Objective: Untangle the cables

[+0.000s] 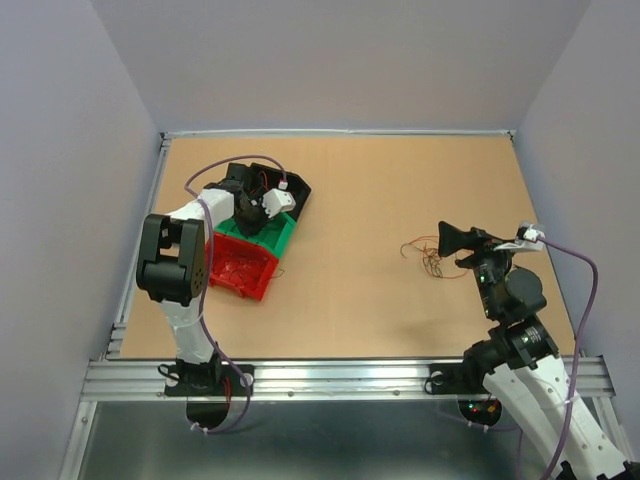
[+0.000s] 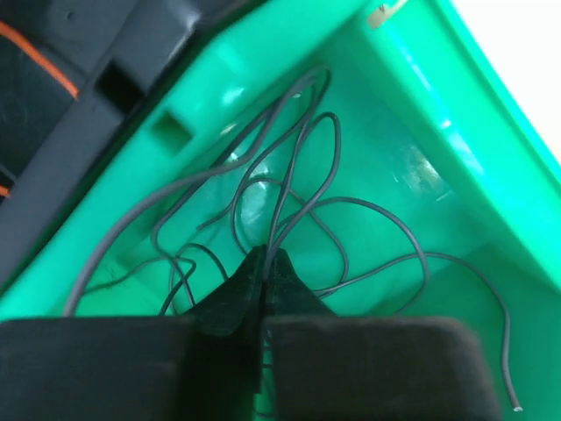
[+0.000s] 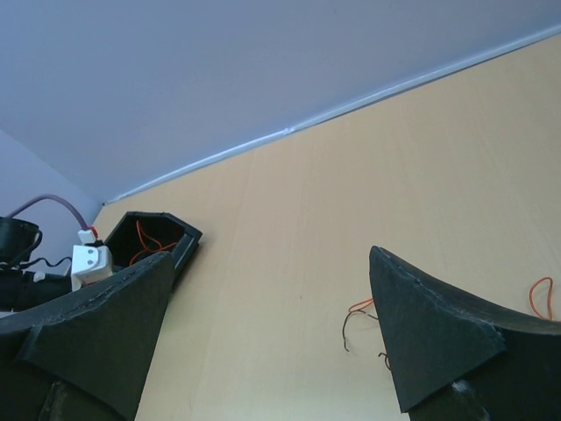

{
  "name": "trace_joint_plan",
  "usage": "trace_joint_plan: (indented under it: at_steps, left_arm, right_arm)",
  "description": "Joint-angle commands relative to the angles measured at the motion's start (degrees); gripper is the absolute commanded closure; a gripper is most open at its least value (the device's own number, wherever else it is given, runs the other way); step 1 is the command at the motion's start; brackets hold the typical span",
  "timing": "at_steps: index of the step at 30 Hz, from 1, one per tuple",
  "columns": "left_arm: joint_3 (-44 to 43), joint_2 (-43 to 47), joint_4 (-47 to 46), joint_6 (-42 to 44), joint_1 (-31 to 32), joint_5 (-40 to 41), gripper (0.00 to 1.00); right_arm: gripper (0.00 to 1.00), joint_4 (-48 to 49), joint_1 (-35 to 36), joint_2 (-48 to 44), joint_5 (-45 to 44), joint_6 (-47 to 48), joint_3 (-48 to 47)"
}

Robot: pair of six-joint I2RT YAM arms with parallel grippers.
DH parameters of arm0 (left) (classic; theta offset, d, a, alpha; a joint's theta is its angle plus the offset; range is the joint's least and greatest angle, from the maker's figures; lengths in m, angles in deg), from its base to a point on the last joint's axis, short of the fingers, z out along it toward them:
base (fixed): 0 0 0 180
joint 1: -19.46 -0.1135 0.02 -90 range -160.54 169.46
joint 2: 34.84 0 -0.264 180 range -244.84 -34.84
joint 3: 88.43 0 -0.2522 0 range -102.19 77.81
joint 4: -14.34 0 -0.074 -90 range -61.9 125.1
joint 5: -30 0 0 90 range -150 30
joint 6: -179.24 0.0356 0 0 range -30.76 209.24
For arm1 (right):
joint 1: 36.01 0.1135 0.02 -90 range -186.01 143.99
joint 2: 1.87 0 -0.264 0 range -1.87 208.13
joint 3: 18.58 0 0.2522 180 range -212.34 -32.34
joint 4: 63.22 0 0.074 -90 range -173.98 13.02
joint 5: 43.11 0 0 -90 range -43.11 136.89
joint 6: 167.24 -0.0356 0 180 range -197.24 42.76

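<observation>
The cables are thin wires. A small bunch [image 1: 428,255] of orange, red and dark ones lies on the table at the right; its ends [image 3: 359,316] show in the right wrist view. Several dark grey ones [image 2: 298,189] lie coiled in the green bin [image 2: 421,105]. My left gripper [image 2: 265,256] reaches down into that bin [image 1: 285,235], its jaws almost together on one dark grey cable that runs between the tips. Beside the bunch on its right, my right gripper [image 3: 270,254] stands wide open above the table and holds nothing; it also shows from above [image 1: 447,240].
Three bins stand in a row at the left: a black bin [image 1: 297,200] with orange wires inside [image 3: 145,241], the green one, and a red bin [image 1: 240,268] nearest the arm's base. Bare tabletop [image 1: 360,200] lies between bins and bunch.
</observation>
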Motion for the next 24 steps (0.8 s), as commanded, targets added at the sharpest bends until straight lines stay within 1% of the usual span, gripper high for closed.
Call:
trace_joint_plan:
  at_steps: [1,2,3,6,8,12,13,16,19,20,21,22,23,24]
  left_arm:
    - [-2.69,3.53,6.13,1.96,0.2,-0.19,0.63]
    - [-3.13,4.14,6.13,1.61,0.2,-0.28,0.55]
    - [-3.91,5.54,6.4,1.08,0.2,-0.54,0.45]
    - [-6.98,8.89,7.27,-0.5,0.2,-0.46,0.36]
    - [-9.36,11.0,9.11,-1.38,0.2,-0.63,0.35]
    - [-16.03,12.94,17.1,-2.97,0.2,-0.2,0.32]
    - [-16.75,13.2,18.6,-3.06,0.2,0.24,0.3]
    - [-17.98,14.43,24.23,-3.23,0.29,1.73,0.25]
    - [-14.83,19.52,19.51,-6.21,0.46,3.67,0.24]
    - [-13.86,22.14,15.14,-7.44,1.85,4.02,0.24]
    - [-12.98,23.21,12.66,-8.76,3.0,4.11,0.24]
    - [-11.06,24.35,9.94,-12.25,3.97,2.55,0.22]
    - [-10.0,25.84,7.39,-13.85,5.11,1.14,0.21]
    - [-9.12,26.21,2.67,-15.43,6.95,-0.09,0.21]
  right_arm:
    - [0.03,1.53,0.3,-0.26,0.67,0.54,-0.05]
    - [0.03,1.53,0.3,-0.17,0.67,0.62,-0.14]
    - [0.03,1.53,0.3,0.18,0.84,0.62,-0.32]
    - [0.03,1.53,0.21,2.19,1.46,0.71,-0.67]
    - [0.03,1.53,0.21,3.95,1.9,0.8,-1.11]
    - [0.02,1.53,0.3,10.1,3.21,1.32,-2.69]
    - [0.02,1.53,0.3,12.46,3.57,1.5,-3.39]
    - [0.02,1.53,0.3,15.55,4.79,1.76,-4.27]
    - [0.02,1.71,0.3,18.72,5.15,2.11,-5.06]
    - [0.02,1.79,0.3,20.03,4.89,2.2,-5.32]
    - [0.02,1.71,0.21,20.39,4.45,2.2,-5.41]
    - [0.02,1.71,0.3,20.74,2.27,1.86,-5.5]
    - [0.02,1.53,0.3,21.18,0.95,1.59,-5.33]
    - [0.02,1.1,0.3,22.14,-0.11,1.33,-5.68]
